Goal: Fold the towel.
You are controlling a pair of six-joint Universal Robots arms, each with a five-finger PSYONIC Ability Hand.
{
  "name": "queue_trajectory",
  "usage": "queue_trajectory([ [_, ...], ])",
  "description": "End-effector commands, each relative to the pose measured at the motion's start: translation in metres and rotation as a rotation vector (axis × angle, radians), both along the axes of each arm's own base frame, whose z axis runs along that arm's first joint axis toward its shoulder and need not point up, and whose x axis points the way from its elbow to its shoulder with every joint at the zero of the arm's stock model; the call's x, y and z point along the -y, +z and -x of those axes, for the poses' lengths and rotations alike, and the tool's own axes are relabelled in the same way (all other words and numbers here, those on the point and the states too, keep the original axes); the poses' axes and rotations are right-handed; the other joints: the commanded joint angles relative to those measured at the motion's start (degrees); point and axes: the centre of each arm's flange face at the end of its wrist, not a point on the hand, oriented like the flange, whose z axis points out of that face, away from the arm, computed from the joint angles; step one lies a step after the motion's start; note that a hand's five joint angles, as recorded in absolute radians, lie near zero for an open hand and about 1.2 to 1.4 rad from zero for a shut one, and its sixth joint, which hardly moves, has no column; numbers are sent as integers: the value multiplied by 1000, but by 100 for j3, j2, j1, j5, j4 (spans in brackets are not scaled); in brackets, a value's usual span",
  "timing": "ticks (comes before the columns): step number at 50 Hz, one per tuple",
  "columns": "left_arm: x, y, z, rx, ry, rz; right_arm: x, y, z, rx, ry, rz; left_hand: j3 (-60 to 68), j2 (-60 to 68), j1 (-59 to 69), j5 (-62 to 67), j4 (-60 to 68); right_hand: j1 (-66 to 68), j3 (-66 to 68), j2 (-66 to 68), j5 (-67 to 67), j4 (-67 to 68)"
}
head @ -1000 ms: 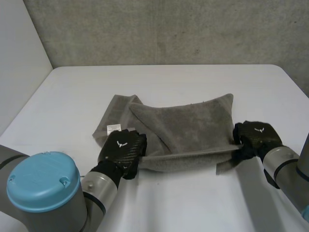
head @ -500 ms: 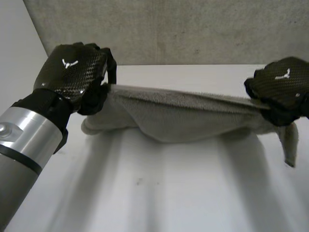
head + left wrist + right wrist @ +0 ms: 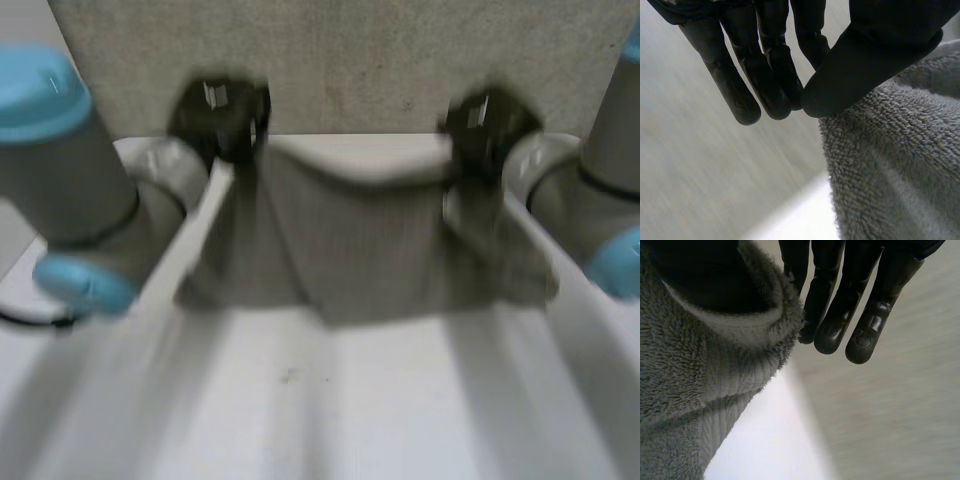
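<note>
The lower part of the grey towel swings clear of the white table. The rest of the cloth hangs as a sheet over the far half of the table. Its upper edge runs between the two hands with a slight sag at the middle.

The left arm and right arm reach forward on either side of the sheet. The left hand holds one end of the upper edge and the right hand holds the other. Both are raised near the table's far edge.

In the left wrist view the fingers are nearly straight and the thumb closes against their tips, with the towel's edge caught at that pinch. In the right wrist view the fingers are straight, and the cloth wraps over the thumb and is pressed toward them.

Step in hand, as judged: the carry phase of a fold, with the whole towel lifted.

Next move, as judged:
- Lower both hands evenly and keep the edge taut.
- Lay the held edge onto the opposite edge with corners matched.
- Release only once the cloth rests flat.
</note>
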Motion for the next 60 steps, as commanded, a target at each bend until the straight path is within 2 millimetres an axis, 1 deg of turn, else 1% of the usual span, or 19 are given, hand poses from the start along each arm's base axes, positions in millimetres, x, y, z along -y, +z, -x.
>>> queue_trajectory([
  [1,11,143,-8,-322,123,476,24,108,-6,277,-23,623,1023,1021,1096,1049,1020,2562,1196,1229,1393,1159],
  [7,4,154,-16,-356,151,511,13,109,-7,267,32,631,1023,1021,1096,1049,1020,2562,1196,1229,1393,1159],
  [13,4,90,-21,-236,166,339,6,57,-10,161,89,403,1023,1021,1096,1049,1020,2562,1196,1229,1393,1159],
  [15,1,70,-22,-202,168,286,-1,23,-11,103,125,251,1023,1021,1096,1049,1020,2562,1196,1229,1393,1159],
  [17,-7,21,-26,-119,167,162,-5,5,-11,75,140,175,1023,1021,1096,1049,1020,2562,1196,1229,1393,1159],
  [18,-7,21,-26,-119,167,162,-5,4,-11,74,140,174,1023,1021,1096,1049,1020,2562,1196,1229,1393,1159],
  [20,-19,-29,-32,-36,167,35,-13,-35,-10,28,159,26,1023,1021,1096,1049,1020,2562,1196,1229,1393,1159],
  [21,-19,-30,-32,-35,167,35,-13,-35,-9,28,159,25,1023,1021,1096,1049,1020,2562,1196,1229,1393,1159],
  [22,-26,-56,-36,7,169,-32,-16,-54,-8,9,161,-40,1023,1021,1096,1049,1020,2562,1196,1229,1393,1159],
  [23,-26,-56,-36,7,169,-33,-20,-75,-7,-16,162,-108,1023,1021,1096,1049,1020,2562,1196,1229,1393,1159],
  [28,-59,-155,-51,180,159,-300,-32,-129,-2,-78,155,-267,1023,1021,1096,1049,1020,2562,1196,1229,1393,1159],
  [30,-67,-170,-54,212,154,-349,-35,-140,0,-89,153,-301,1023,1021,1096,1049,1020,2562,1196,1229,1393,1159],
  [37,-105,-183,-50,267,84,-408,-48,-149,11,-106,131,-369,1023,1021,1096,1049,1020,2562,1196,1229,1393,1159],
  [49,-167,-142,-44,274,-59,-368,-86,-126,29,-119,119,-373,243,241,316,269,240,2562,1196,1229,1393,1159],
  [50,-167,-142,-44,274,-60,-368,-88,-125,31,-117,117,-368,235,233,308,261,232,2562,1196,1229,1393,1159],
  [51,-168,-138,-43,269,-66,-357,-88,-125,31,-117,117,-368,-2113,-2115,-2040,-2087,-2116,2562,1196,1229,1393,1159],
  [53,-166,-132,-41,259,-68,-334,-83,-128,39,-115,91,-382,-3569,-3571,-3496,-3543,-3572,2562,1196,1229,1393,1159],
  [58,-147,-115,-38,212,-47,-279,-76,-130,50,-108,56,-394,-4593,-4595,-4520,-4567,-4596,2562,1196,1229,1393,1159],
  [60,-118,-105,-42,191,-24,-251,-76,-131,50,-108,57,-397,-4862,-4864,-4789,-4836,-4865,2562,1196,1229,1393,1159],
])
